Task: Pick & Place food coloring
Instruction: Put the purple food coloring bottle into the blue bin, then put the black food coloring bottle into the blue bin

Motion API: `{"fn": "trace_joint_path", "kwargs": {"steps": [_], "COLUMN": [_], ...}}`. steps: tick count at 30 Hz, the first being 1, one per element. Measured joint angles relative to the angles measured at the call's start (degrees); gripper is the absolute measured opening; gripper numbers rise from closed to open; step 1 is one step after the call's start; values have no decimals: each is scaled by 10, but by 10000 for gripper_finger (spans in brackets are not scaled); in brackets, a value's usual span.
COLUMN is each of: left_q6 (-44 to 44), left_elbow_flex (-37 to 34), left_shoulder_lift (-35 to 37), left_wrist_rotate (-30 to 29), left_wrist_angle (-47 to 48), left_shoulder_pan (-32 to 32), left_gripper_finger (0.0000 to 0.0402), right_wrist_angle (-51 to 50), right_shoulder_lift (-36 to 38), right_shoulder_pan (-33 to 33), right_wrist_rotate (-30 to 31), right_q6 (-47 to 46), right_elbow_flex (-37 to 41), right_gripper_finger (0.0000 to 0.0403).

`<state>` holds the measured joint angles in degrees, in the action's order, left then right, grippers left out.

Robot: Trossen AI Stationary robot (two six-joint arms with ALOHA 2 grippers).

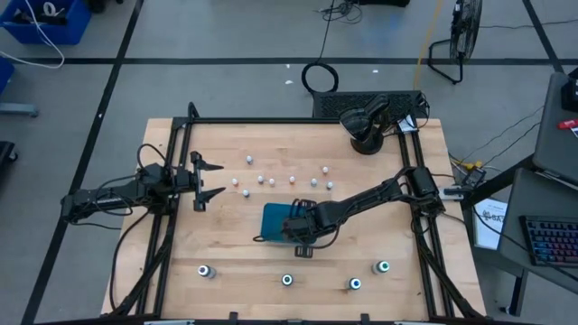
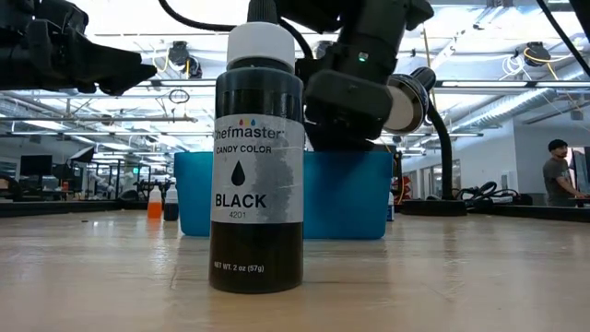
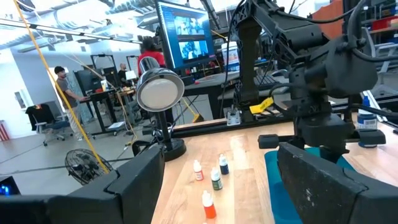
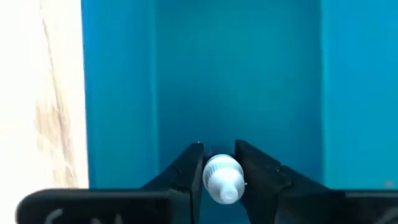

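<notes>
Two arms at work. Right gripper [image 4: 219, 167] hangs inside the teal tray [image 1: 274, 219] at table centre, fingers clamped on a small white-capped food coloring bottle [image 4: 222, 178]. Left gripper [image 1: 209, 181], at 9 o'clock of the tray, waits with fingers spread apart. Other small bottles [image 1: 261, 179] stand at 12 o'clock; four dark bottles [image 1: 287, 280] line 6 o'clock.

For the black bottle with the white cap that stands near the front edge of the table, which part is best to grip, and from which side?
Grip the black bottle from above, closing on its white cap or the shoulder just under it. It stands upright and alone on the table, so the top is open. The body looks wider and smooth, so I would judge it harder for the jaws to span.
</notes>
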<state>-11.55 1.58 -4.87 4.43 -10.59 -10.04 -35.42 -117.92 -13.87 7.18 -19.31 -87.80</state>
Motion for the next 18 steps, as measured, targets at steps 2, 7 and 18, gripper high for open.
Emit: {"fn": "trace_joint_path", "kwargs": {"steps": [2,7,18], "left_q6": [0,0,0], "left_elbow_flex": [0,0,0], "left_shoulder_lift": [0,0,0], "left_wrist_rotate": [0,0,0], "left_wrist_angle": [0,0,0], "left_shoulder_pan": [0,0,0], "left_gripper_finger": [306,306,306], "right_wrist_angle": [11,13,15], "right_shoulder_lift": [3,3,37], "right_shoulder_pan": [0,0,2], "right_wrist_rotate": [0,-3,-28], "right_q6": [-1,-1,-10], "right_elbow_flex": [0,0,0], "right_gripper_finger": [103,144,157]}}
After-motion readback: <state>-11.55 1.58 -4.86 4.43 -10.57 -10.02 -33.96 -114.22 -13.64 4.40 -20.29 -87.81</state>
